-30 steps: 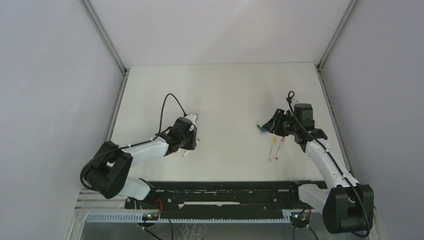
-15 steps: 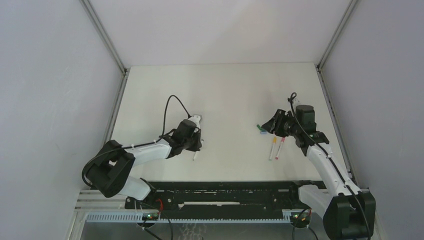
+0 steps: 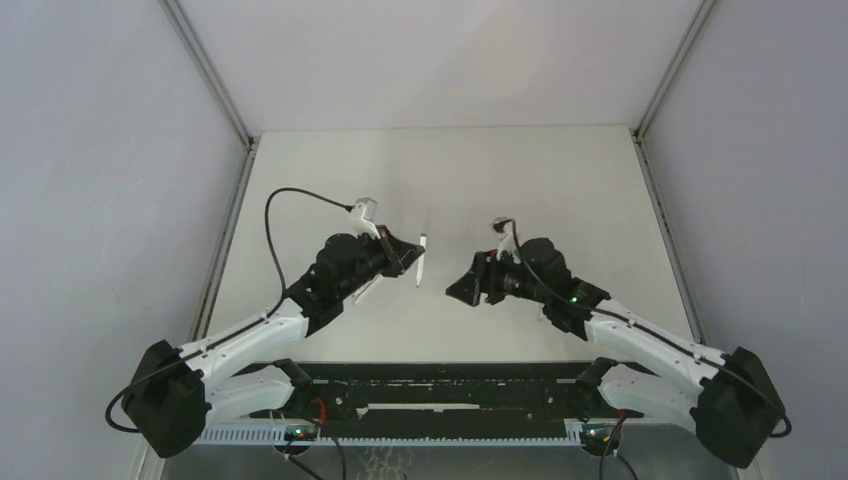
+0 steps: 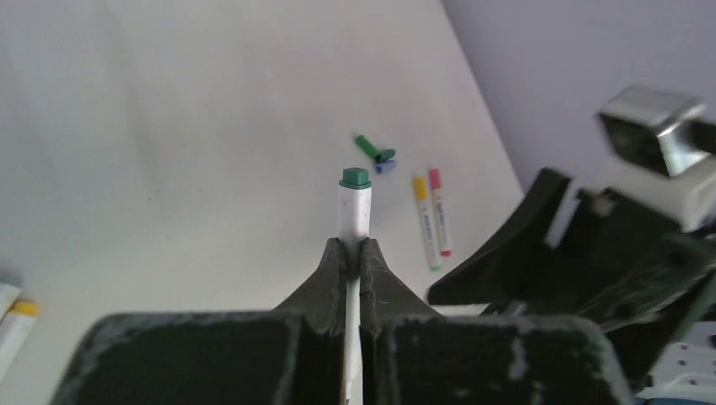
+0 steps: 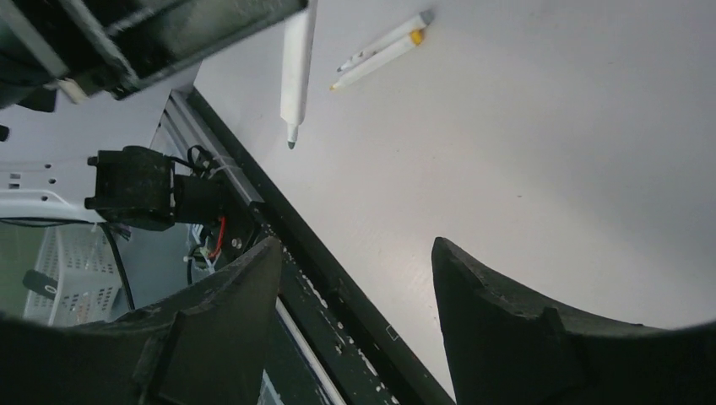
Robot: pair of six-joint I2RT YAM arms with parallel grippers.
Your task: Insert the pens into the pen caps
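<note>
Clamping shut on a white pen [image 4: 355,207], the left gripper [image 4: 355,246] holds it near the middle of the table [image 3: 450,180], green end sticking out past the fingers. In the top view the right gripper [image 3: 462,287] sits near the pen at 3 o'clock, jaws apart and empty. In the left wrist view a green cap [image 4: 371,149] touches a blue cap [image 4: 386,167]. At 5 o'clock of them lie a yellow-tipped pen [image 4: 425,221] and a pink-tipped pen [image 4: 439,211], side by side.
</note>
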